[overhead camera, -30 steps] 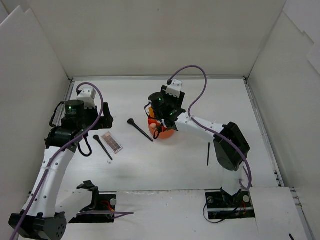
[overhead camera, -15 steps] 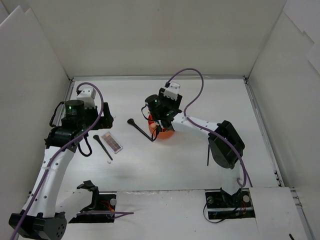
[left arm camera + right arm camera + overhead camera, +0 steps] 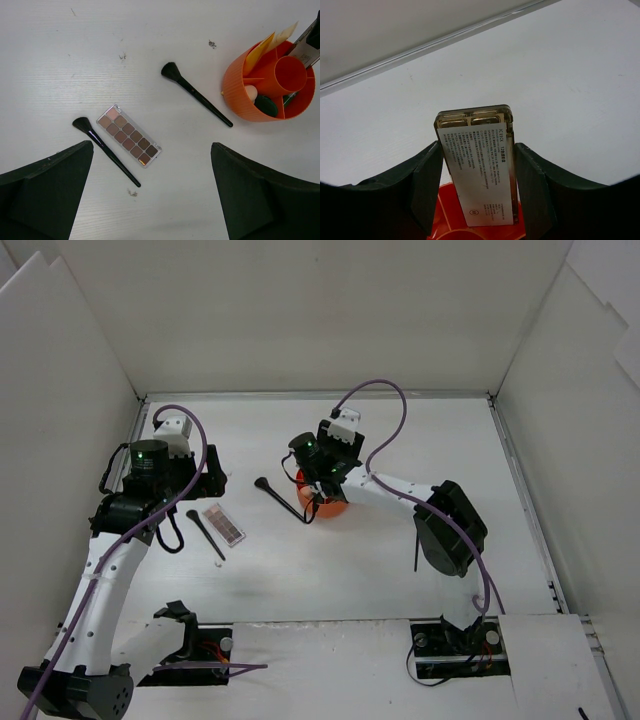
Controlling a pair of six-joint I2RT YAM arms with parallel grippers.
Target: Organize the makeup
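Grip: my right gripper [image 3: 479, 150] clamps a label-backed palette [image 3: 475, 125] upright over the orange holder [image 3: 240, 100] | my left gripper [image 3: 152, 170] hangs with jaws wide apart above the table [image 3: 50, 50] | brown-pink eyeshadow palette [image 3: 128, 135] lies flat, small black brush [image 3: 105, 157] just beside it, long black brush [image 3: 197, 100] between it and holder.

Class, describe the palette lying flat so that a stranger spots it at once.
Start at the orange round holder and pass the long black brush beside it. Next lies the eyeshadow palette, flat beside a shorter brush: the only rectangle there, showing two rows of brown-pink squares.
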